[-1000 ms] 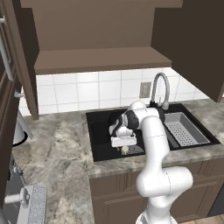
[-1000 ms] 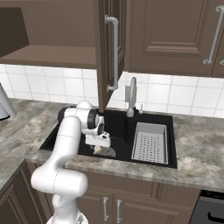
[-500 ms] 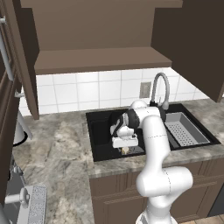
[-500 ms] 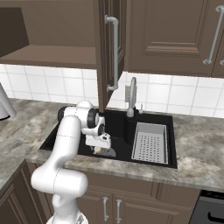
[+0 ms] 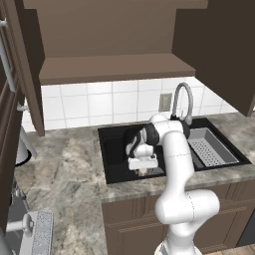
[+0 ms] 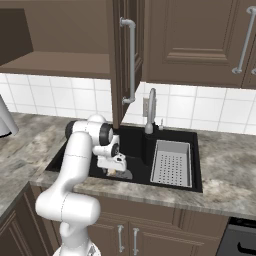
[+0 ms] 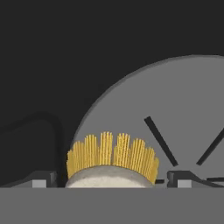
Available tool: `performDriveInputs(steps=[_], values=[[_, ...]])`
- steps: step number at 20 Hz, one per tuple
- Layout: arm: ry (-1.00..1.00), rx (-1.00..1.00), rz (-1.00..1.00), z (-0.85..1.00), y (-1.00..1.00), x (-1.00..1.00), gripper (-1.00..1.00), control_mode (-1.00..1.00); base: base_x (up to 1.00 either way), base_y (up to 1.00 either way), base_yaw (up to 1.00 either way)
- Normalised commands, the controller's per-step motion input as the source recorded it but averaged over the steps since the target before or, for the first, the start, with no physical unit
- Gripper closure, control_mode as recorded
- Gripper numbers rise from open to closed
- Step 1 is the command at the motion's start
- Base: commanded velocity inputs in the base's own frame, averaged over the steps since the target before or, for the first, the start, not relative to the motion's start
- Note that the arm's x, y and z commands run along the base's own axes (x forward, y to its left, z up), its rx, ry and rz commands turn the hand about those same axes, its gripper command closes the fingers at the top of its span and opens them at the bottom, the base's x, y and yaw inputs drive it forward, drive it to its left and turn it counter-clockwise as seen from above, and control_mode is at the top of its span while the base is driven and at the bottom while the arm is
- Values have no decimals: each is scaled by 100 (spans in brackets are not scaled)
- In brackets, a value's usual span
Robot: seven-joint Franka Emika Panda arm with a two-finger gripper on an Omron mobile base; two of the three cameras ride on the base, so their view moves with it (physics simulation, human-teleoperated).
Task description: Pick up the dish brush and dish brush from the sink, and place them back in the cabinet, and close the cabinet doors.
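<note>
Brown wood everywhere up top: the cabinet (image 5: pixel 114 69) hangs open well above the gripper (image 7: pixel 111 179), its doors (image 6: pixel 125 60) swung out wide, so there's loads of free air between the shelf and the counter (image 5: pixel 64 174) that the arm has reached down past. Below that, the black sink (image 5: pixel 112 149) walls box the gripper in; its front rim sits right in front of the hand in the left base view, and the grey rack (image 6: pixel 171 162) plus the faucet (image 6: pixel 150 110) are off to the gripper's side, near but not touching.

In the hand view the round grey drain (image 7: pixel 175 113) spreads out ahead of the fingers. The dish brush (image 7: pixel 111 159), whitish with a yellow-orange bristle head, sits right between the two fingertips (image 7: pixel 43 179), bristles pointing up the view. Jaws are spread as wide as they go, one tip on each side of the brush head with a gap, so nothing's pinched yet.

Compared with a second ago, barely anything's different: same base spot, arm in basically the same low pose over the basin.
</note>
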Motion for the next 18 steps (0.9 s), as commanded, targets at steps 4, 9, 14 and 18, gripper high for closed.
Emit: performDriveInputs(steps=[4,9,14,18], values=[[-1,0,0,-21,13,0,100,-100,0,0,0],[0,0,0,-24,13,0,100,-100,0,0,0],[0,0,0,-9,9,0,100,-100,0,0,0],[0,0,0,7,12,-3,100,-100,0,0,0]])
